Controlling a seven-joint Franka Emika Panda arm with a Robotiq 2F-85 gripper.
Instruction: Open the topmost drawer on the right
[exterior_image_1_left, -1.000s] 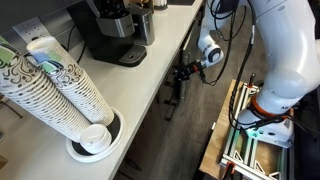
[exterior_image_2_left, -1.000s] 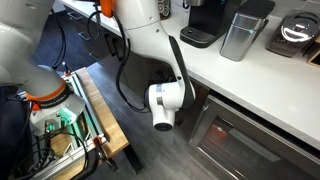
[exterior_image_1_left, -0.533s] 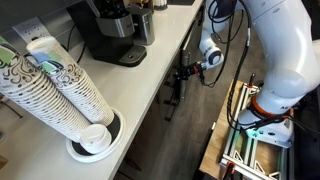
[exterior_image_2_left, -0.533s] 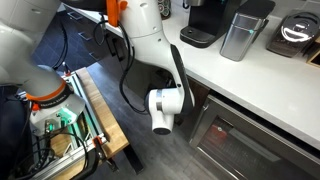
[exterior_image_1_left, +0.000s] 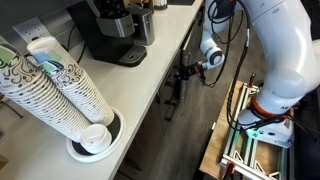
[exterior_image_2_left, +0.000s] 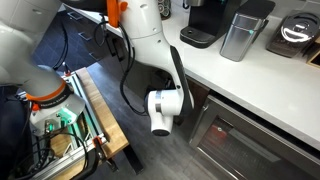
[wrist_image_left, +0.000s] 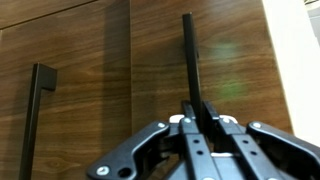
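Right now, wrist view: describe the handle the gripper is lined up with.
Dark wood-grain cabinet fronts fill the wrist view, bearing two slim dark bar handles. The target handle runs up from the gripper at centre; its neighbour sits far left.

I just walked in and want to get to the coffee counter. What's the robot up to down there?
The white robot arm is reaching below the white countertop to the dark wood-grain drawer front. In the wrist view its gripper appears closed on that front's slim dark bar handle. No opening shows in any view, so the drawer seems not yet pulled out.
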